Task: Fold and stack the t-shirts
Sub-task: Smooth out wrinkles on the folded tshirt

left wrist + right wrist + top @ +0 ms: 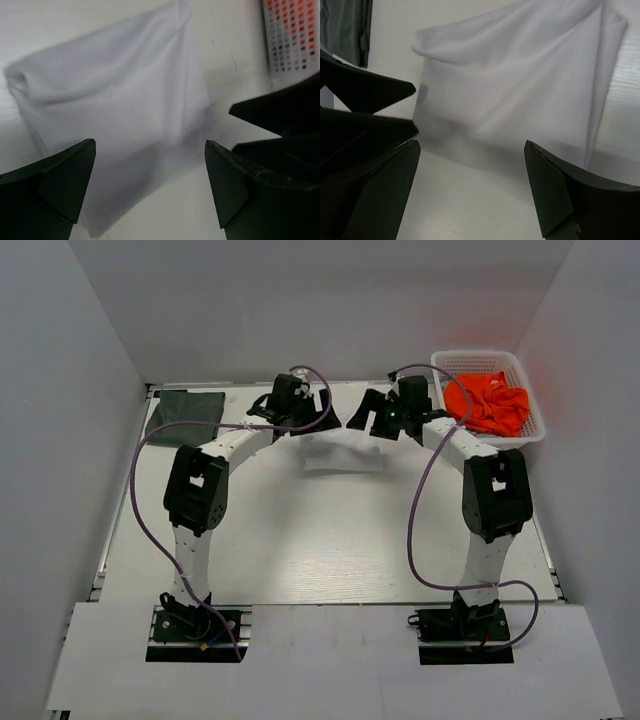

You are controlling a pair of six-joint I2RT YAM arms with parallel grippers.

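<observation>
The white t-shirt (343, 453) lies folded into a small rectangle at the far middle of the table. It fills the left wrist view (115, 100) and the right wrist view (520, 90). The dark grey-green t-shirt (186, 410) lies folded at the far left and shows at the corner of the right wrist view (345, 30). My left gripper (322, 422) is open and empty, just above the white shirt's far edge (150, 185). My right gripper (360, 418) is open and empty beside it, over the same edge (472, 185). The two grippers' tips are close together.
A white plastic basket (532, 410) with orange cloth (488, 402) stands at the far right; its wall shows in the left wrist view (292, 35). White walls enclose the table on three sides.
</observation>
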